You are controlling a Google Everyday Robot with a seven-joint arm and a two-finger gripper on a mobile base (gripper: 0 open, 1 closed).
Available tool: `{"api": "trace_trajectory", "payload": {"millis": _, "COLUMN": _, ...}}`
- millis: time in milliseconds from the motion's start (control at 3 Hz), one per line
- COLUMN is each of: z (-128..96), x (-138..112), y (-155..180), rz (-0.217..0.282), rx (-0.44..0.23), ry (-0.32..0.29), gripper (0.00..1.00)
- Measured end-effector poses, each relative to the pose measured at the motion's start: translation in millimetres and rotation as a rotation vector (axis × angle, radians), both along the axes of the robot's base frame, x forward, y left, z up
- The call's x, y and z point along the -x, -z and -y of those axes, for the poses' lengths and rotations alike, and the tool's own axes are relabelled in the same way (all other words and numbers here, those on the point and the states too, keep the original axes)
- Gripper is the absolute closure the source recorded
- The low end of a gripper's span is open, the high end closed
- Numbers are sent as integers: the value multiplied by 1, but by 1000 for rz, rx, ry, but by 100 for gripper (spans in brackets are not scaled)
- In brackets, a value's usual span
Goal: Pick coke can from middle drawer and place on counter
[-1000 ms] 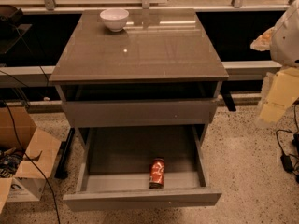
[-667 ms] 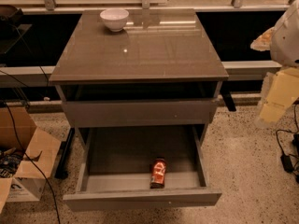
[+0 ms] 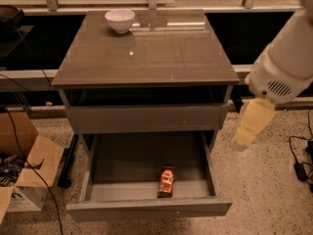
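The coke can (image 3: pixel 166 181) is red and lies on its side on the dark floor of the open middle drawer (image 3: pixel 146 210), near the front wall, right of centre. The counter (image 3: pixel 151 58) is the glossy grey-brown top of the cabinet above it. My gripper (image 3: pixel 249 125) hangs pale yellow from the white arm (image 3: pixel 283 67) at the right. It is outside the cabinet, level with the closed upper drawer front, above and to the right of the can and holding nothing.
A white bowl (image 3: pixel 120 19) stands at the counter's far left corner. The plain grey upper drawer front (image 3: pixel 146 117) is closed. An open cardboard box (image 3: pixel 27 173) sits on the floor at left. Cables (image 3: pixel 299 155) lie on the floor at right.
My arm and gripper have moved left and slightly down, closer to the cabinet's right side. The can, drawer and bowl have not moved.
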State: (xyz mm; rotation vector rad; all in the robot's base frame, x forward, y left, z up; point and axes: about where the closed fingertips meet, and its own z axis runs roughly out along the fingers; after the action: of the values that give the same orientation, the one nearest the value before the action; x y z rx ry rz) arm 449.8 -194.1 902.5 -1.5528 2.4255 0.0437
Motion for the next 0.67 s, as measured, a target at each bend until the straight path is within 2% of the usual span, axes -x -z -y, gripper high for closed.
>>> {"api": "trace_trajectory", "payload": {"millis": 333, "z": -4, "x": -11, "y": 52, "rz": -64, "rx": -21, "ry": 103, "gripper": 0}}
{"api": "trace_trajectory", "payload": {"millis": 667, "z": -6, "x": -12, "y": 54, "rz": -66, "rx": -21, "ry": 108, "gripper": 0}}
